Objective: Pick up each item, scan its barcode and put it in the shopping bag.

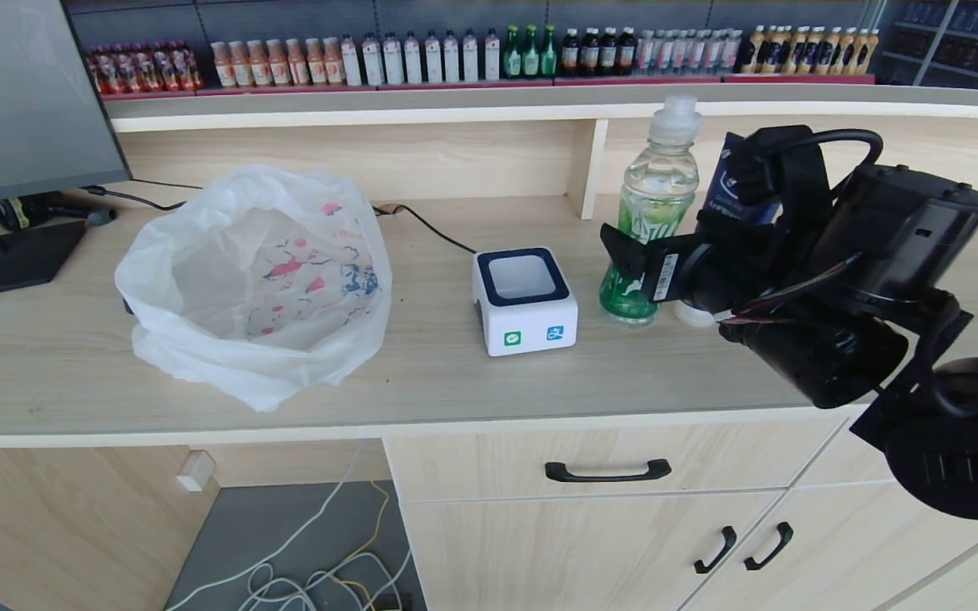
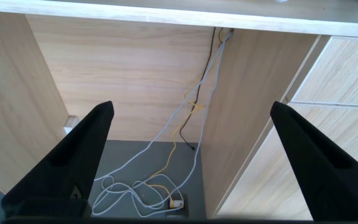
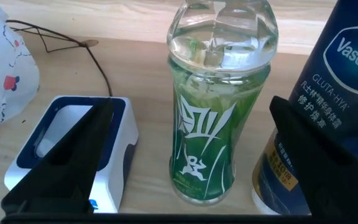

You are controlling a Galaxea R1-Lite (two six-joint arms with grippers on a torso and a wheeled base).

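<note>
- Our right gripper [image 3: 191, 104] hangs over the counter [image 1: 455, 373], fingers spread wide and holding nothing.
- Straight ahead of it, the green drink bottle [image 1: 652, 204] stands upright on the counter. We cannot tell whether a finger touches it.
- Just beside that bottle, to its right, stands a dark blue lotion bottle [image 1: 731, 191].
- The scanner [image 1: 525, 299] sits left of the green bottle, and the open shopping bag [image 1: 255, 280] lies farther left.
- Our left gripper [image 2: 191, 106], fingers also apart and empty, hangs below the counter top, above cables [image 2: 154, 180] on the floor.
</note>
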